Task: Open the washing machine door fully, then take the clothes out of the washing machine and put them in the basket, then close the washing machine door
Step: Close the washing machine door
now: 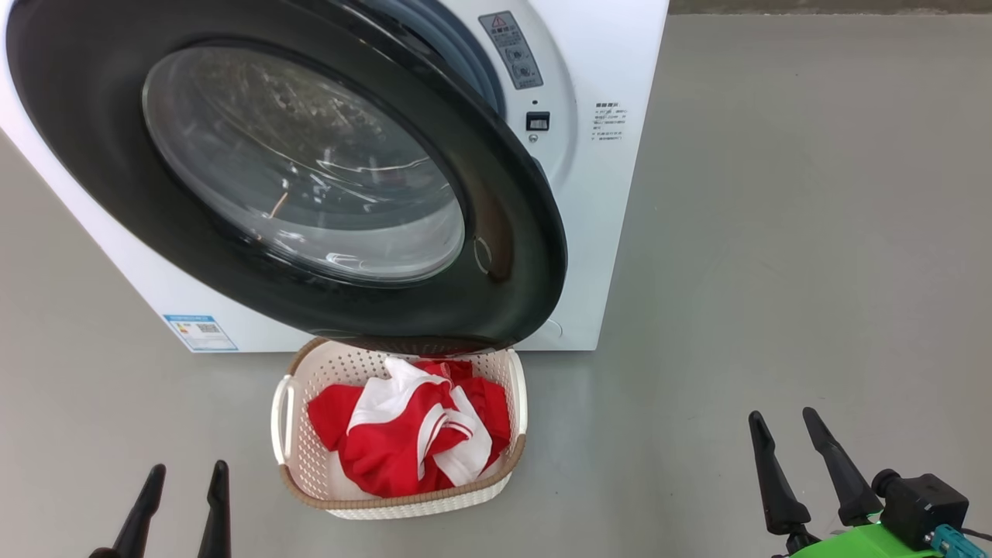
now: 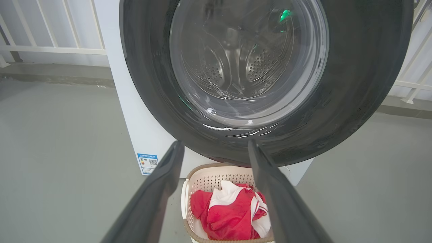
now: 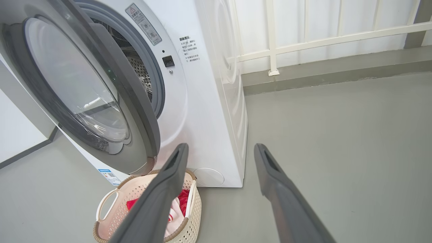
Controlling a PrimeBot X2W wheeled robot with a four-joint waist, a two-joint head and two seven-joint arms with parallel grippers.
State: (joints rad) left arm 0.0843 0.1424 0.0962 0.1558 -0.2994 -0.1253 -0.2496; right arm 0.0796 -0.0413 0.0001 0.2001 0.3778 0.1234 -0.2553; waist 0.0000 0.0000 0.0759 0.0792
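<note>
While empty, both jaws wide apart; red clothes (image 1: 387, 453) in the basket (image 1: 418, 508) beneath the washing machine door (image 1: 515, 256).

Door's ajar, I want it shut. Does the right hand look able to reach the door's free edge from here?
Probably yes. The right hand is open, with bare floor between it and the free edge of the washing machine door. The basket sits under the door's bottom rim, left of that path.
</note>
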